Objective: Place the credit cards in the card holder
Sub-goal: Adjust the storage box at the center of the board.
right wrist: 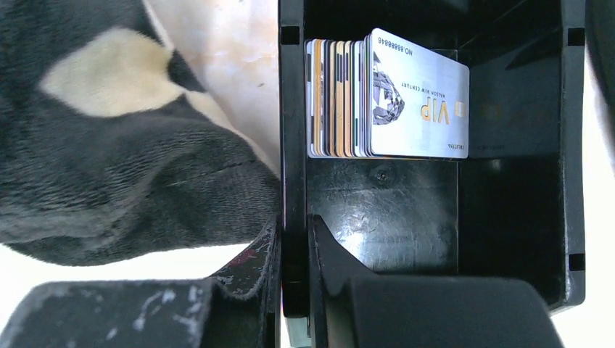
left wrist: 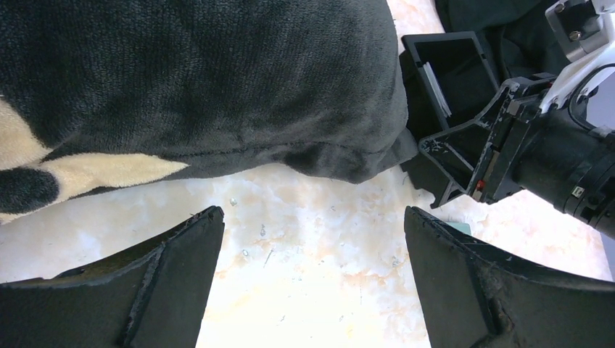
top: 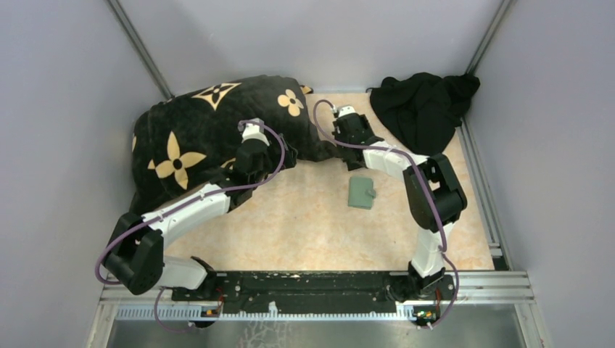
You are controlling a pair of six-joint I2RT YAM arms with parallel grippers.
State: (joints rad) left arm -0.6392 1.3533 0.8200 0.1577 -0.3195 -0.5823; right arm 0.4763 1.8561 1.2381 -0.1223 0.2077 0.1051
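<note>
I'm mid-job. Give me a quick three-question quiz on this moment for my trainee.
1. True or false: the right claw is shut on a wall of the box, one finger inside and one outside.
2. Where are the cards? A: flat on the table. B: standing on edge in the box. C: in the left claw.
3. Fill in: the left claw's jaws are ___.

Key: 1 true; 2 B; 3 open.
</note>
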